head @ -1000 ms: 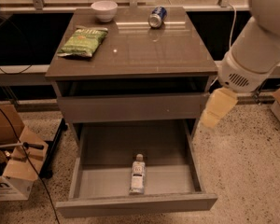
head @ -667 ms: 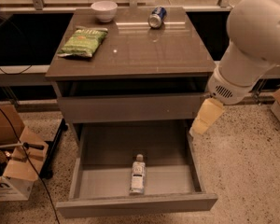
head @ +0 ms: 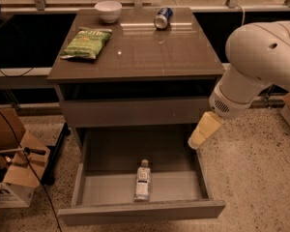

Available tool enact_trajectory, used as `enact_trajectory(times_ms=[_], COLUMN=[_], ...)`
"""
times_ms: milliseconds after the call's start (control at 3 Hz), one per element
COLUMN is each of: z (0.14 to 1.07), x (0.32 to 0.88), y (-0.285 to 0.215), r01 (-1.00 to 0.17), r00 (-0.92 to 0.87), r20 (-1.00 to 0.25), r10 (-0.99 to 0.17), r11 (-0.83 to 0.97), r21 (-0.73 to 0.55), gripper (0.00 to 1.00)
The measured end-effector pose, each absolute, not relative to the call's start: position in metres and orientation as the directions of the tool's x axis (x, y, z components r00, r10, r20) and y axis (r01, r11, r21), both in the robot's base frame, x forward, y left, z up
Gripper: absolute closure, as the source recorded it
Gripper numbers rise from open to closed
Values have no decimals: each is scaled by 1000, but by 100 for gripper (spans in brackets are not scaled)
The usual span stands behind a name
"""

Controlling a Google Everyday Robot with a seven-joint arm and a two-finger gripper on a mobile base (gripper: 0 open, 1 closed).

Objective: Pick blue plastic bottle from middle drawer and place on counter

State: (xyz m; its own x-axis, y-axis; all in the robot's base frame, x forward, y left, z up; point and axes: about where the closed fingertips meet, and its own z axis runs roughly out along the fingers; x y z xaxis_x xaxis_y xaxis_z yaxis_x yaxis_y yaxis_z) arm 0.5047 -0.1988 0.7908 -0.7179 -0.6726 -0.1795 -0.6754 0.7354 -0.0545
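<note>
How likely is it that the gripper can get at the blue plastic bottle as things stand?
Probably yes. The middle drawer is pulled out, the blue plastic bottle lies alone on its floor with nothing above it, and the gripper hangs just over the drawer's right-hand wall.

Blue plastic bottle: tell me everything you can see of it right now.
The blue plastic bottle is small and clear, with a white cap and a pale label band. It lies on its side on the floor of the open middle drawer, near the front, cap toward the cabinet's back. Only the drawer floor touches it. The gripper hangs apart, over the drawer's right side.
</note>
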Motion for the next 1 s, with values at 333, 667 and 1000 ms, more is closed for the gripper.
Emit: enact_trajectory(times_ms=[333,667,1000], z=[791,766,729], x=[507,511,523], y=[-200,-178,-142], r01=[-660,-633,-577], r00=[-733,-762,-805], r20=[-168,-179,-205], r10=[-659,-623,-557], r11=[749,774,816], r21=[-56,-2,46], gripper=[0,0,0])
